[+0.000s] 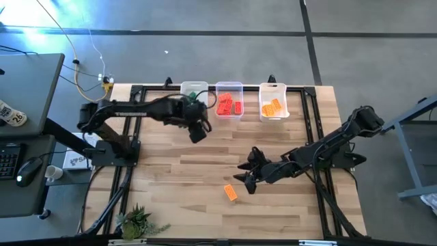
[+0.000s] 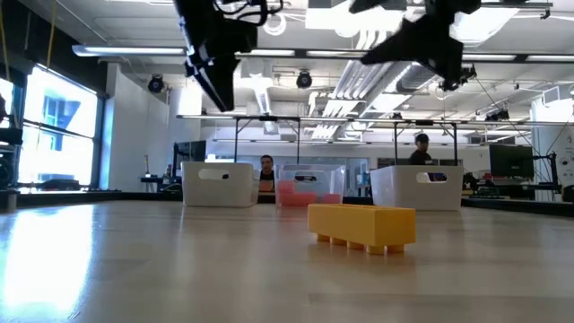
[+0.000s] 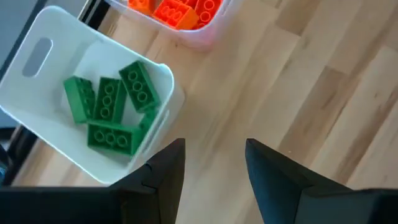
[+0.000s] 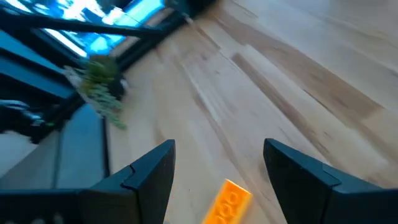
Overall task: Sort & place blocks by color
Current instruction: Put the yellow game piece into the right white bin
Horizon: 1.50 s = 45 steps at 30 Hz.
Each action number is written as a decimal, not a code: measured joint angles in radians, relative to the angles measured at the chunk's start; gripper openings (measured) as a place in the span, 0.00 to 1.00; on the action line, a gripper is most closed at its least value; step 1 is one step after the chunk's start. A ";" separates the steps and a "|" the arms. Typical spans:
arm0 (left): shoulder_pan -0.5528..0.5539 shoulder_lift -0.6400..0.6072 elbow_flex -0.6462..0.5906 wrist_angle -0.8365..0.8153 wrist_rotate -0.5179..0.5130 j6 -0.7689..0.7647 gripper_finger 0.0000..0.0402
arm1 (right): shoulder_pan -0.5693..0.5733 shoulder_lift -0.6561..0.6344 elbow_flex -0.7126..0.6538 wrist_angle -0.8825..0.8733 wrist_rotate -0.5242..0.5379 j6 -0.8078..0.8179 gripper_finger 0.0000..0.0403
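The table [image 1: 171, 171] carries three bins along its far edge. Taking the middle bin [image 1: 229, 100] as landmark: it holds the red blocks [image 1: 229, 104]; the bin on its left [image 1: 193, 90] holds the green blocks [image 3: 112, 109]; the bin on its right [image 1: 273, 101] holds orange blocks [image 1: 272, 108].

Sorting is judged nearly complete. One orange block [image 1: 231, 193] lies loose on the bare wood, well apart from the middle bin toward the near edge.

The right gripper [image 1: 244, 179] hovers just beside that block, on the side toward the middle bin. Its fingers stand wide apart and hold nothing; in its wrist view the block [image 4: 227, 201] sits between them, farther on. The step in hand is judged to be the approach to this last block. The next move calls for lowering over it, closing across its narrow sides, then carrying it to the bin right of the middle one.

The left gripper [image 1: 197, 132] is in motion just nearer than the left bin, fingers parted, empty.

Limits of view: the left arm covers part of the left bin from above, so the green count is uncertain. The loose block is cut off at the right wrist picture's edge. The small plant [image 1: 138, 221] at the near edge is not involved.
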 joint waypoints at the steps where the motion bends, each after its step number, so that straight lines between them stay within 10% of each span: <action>1: -0.014 -0.017 -0.022 0.008 -0.005 -0.026 0.39 | 0.000 0.000 0.000 0.026 -0.008 -0.014 0.58; 16: -0.138 -0.248 -0.325 -0.003 -0.005 -0.289 0.39 | -0.016 -0.001 0.053 0.214 -0.085 -0.188 0.58; 31: -0.183 -0.299 -0.427 0.021 -0.004 -0.379 0.39 | -0.016 0.027 0.297 -0.207 -0.004 -0.124 0.58; 45: -0.183 -0.298 -0.427 0.062 -0.004 -0.370 0.39 | -0.016 0.362 0.620 -0.680 -0.125 0.024 0.58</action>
